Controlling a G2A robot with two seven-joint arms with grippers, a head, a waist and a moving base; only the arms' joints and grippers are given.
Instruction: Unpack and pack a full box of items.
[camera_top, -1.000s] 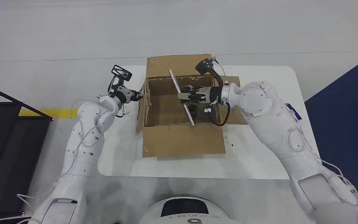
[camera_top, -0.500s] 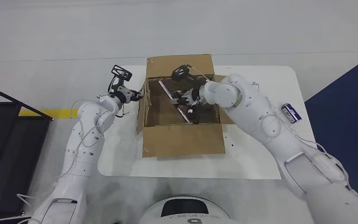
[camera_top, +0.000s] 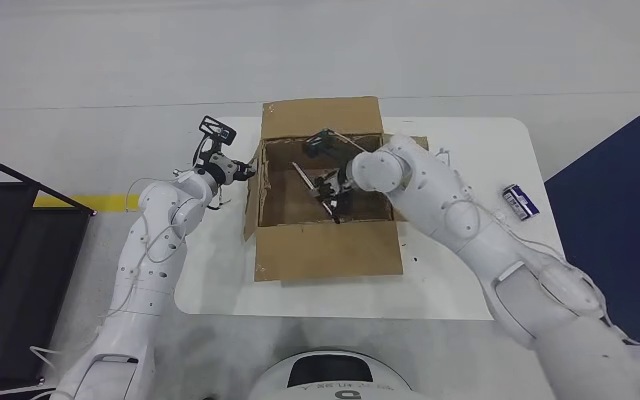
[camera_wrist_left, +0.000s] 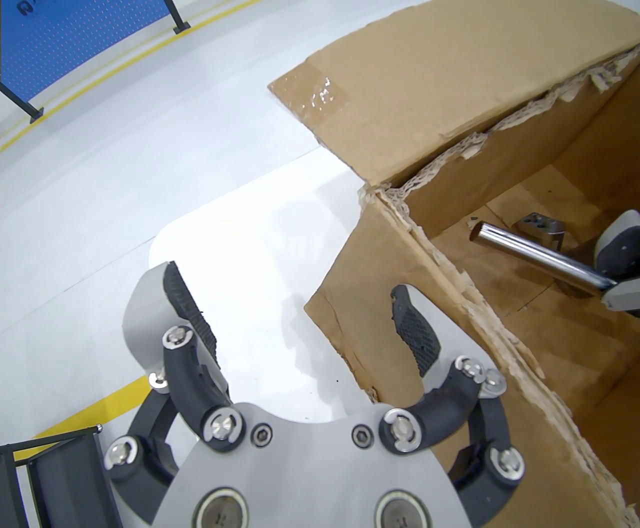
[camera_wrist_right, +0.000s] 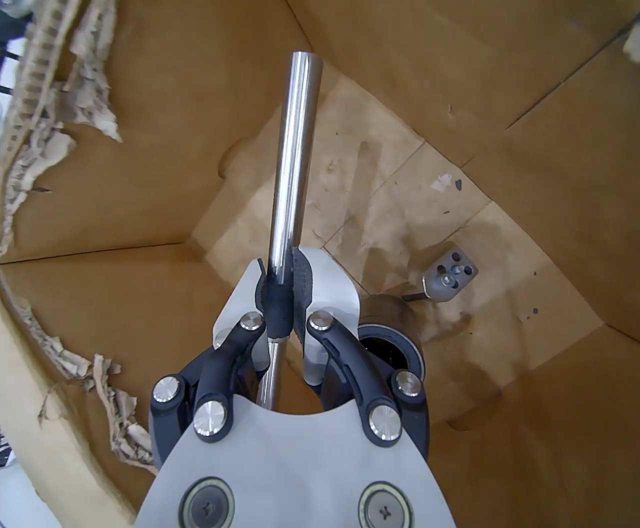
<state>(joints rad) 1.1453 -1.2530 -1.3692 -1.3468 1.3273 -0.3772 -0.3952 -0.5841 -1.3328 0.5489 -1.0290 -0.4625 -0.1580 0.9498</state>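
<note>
Right hand (camera_wrist_right: 283, 274) grips a rod (camera_wrist_right: 294, 150) — polished, straight, chrome-bright.

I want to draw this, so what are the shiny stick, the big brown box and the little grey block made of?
The stick looks like polished metal, probably steel: it is mirror-bright with reflections. The box is plain brown corrugated cardboard: its torn edges show the wavy inner layer. The little block seems to be dull grey metal, maybe aluminium, with drilled holes.

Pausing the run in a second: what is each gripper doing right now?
Left gripper: open, holding nothing, beside the cardboard box.
Right gripper: shut on the metal rod, inside the box.
</note>
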